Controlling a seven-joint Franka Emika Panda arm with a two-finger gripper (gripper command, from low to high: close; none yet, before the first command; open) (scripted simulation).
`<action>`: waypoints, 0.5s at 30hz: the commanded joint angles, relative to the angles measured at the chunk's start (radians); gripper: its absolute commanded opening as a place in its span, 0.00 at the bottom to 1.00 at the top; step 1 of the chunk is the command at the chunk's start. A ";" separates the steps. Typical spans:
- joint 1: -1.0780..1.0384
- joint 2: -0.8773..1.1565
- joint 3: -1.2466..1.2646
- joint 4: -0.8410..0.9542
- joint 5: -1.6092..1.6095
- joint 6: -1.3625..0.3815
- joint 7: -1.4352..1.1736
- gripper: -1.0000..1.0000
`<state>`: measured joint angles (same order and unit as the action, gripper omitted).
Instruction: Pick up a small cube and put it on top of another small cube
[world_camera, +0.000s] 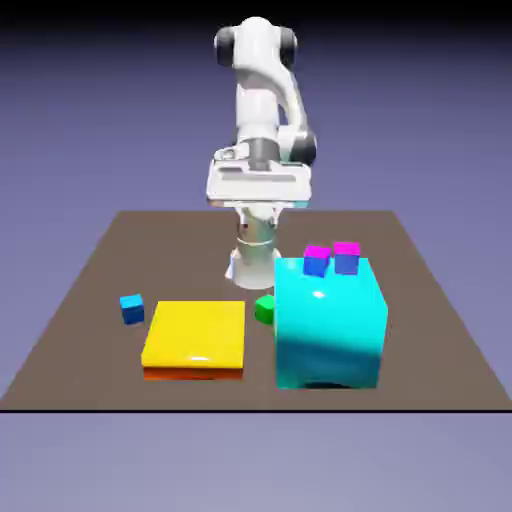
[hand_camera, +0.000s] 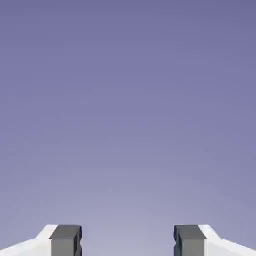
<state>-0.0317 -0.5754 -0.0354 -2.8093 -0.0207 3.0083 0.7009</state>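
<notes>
So the gripper (hand_camera: 128, 241) has its fingers spread well apart with nothing between them, and the hand view only gets plain backdrop. I'd call this the very start: nothing's picked up. The green cube (world_camera: 265, 309) is on the table (world_camera: 190, 250), below the gripper and out in front of it, tucked between the yellow slab (world_camera: 197, 335) and the big cyan block (world_camera: 330, 330). Next move, I reckon: tip the hand downward, reach out and drop in without clipping the block. The blue cube (world_camera: 132, 310), where it should end up, is low and off to the gripper's side, toward the exterior view's left. Looks-wise, slab and block are glossy with softened edges, the small cubes are plain and crisp, the tabletop matte brown.
</notes>
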 joint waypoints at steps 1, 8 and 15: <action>-0.036 -0.004 -0.029 0.001 -0.017 -0.024 -0.033 0.50; -0.290 -0.036 -0.235 0.004 -0.137 -0.191 -0.266 0.50; -0.544 -0.067 -0.441 0.008 -0.257 -0.358 -0.499 0.50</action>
<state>-0.5753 -0.6424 -0.4763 -2.8011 -0.2778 2.6508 0.2019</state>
